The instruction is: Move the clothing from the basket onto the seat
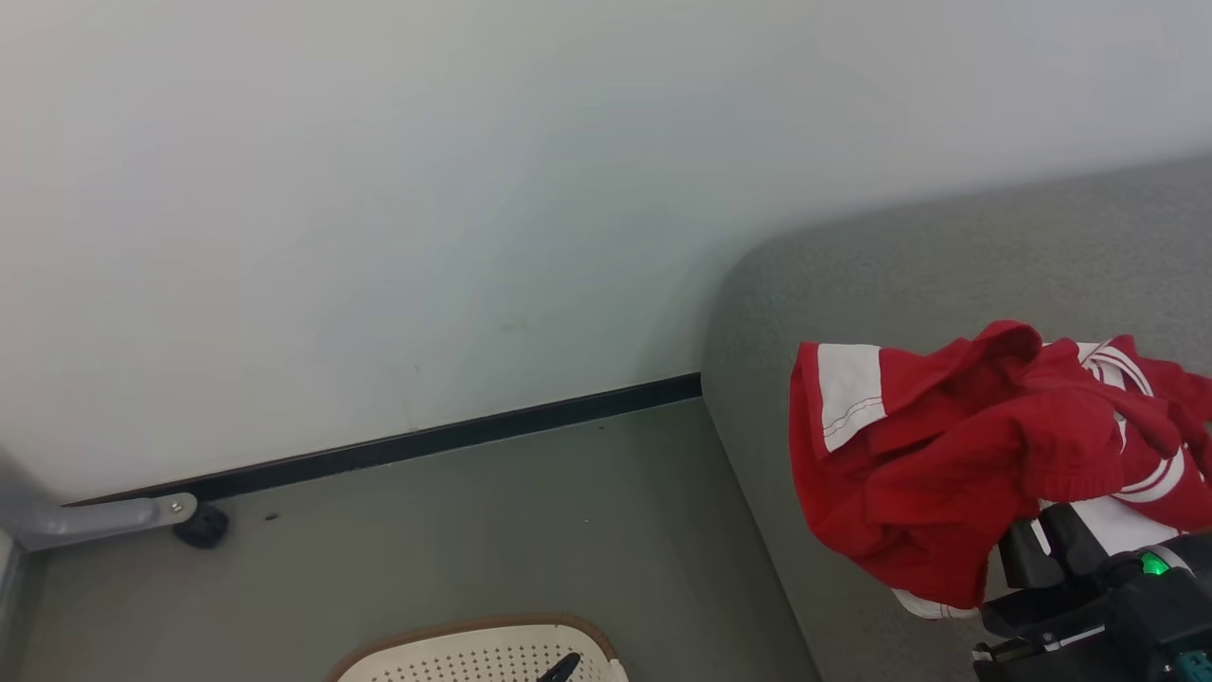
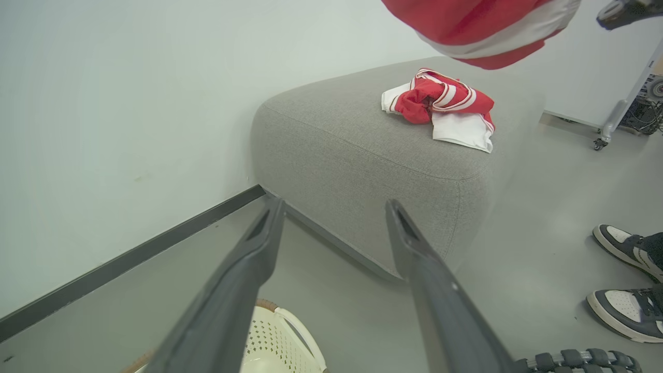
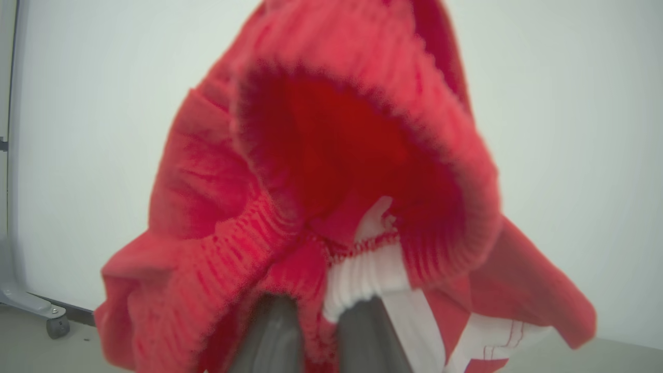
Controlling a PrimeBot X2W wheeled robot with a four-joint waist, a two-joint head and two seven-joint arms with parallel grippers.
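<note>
My right gripper [image 3: 317, 305] is shut on a red garment [image 3: 331, 171] with white panels, which drapes over both fingers and hides their tips. In the head view this clothing [image 1: 937, 455] hangs above the near left corner of the grey seat [image 1: 947, 275], with the right gripper [image 1: 1037, 535] under it. Another red and white garment [image 2: 445, 106] lies crumpled on the seat [image 2: 352, 140]. My left gripper [image 2: 335, 204] is open and holds nothing, above the cream basket [image 2: 282, 336]. The basket's brown rim [image 1: 473, 627] shows at the bottom edge; its inside is partly hidden.
A pale wall with a black skirting strip [image 1: 454, 438] runs behind the grey floor. A wheeled stand leg [image 1: 123, 516] sits at the far left. A person's two shoes [image 2: 624, 280] stand on the floor right of the seat, near another wheeled frame [image 2: 614, 122].
</note>
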